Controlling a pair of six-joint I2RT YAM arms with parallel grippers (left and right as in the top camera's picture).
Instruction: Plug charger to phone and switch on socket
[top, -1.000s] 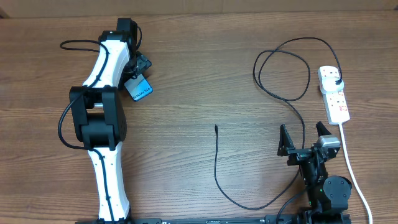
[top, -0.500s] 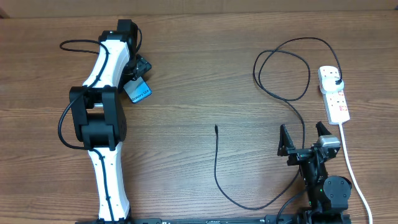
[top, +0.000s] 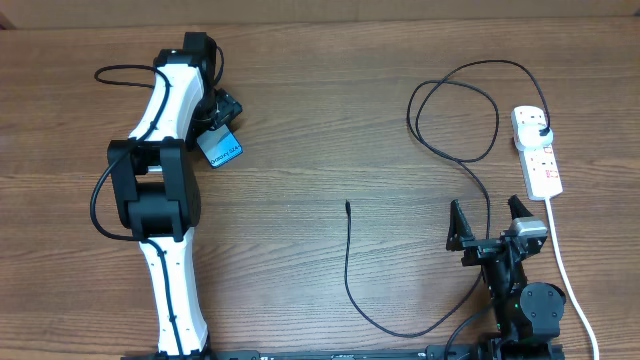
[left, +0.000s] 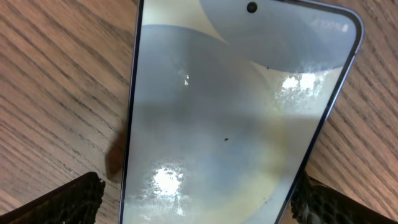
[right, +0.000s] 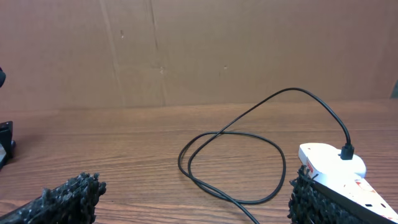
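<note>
Phone (top: 223, 148): lies screen up on the wooden worktop (top: 330, 120), far left, well apart from the charger and the socket; it fills the left wrist view.
Left claw (left: 205, 206): hangs right over the phone with its fingers (left: 74, 198) wide apart, one to each side of the phone's long edges; whether they touch it cannot be told.
Right claw (top: 490, 225): fingers spread, nothing between them, near the front edge beside the cable.
Charger (top: 348, 262): white plug (top: 541, 131) sits in the socket's far outlet; the cable loops across the worktop, and its connector tip (top: 347, 206) lies free near the middle.
Socket (top: 540, 160): white strip at the far right, its thick white cord (top: 566, 272) running toward the front edge.
</note>
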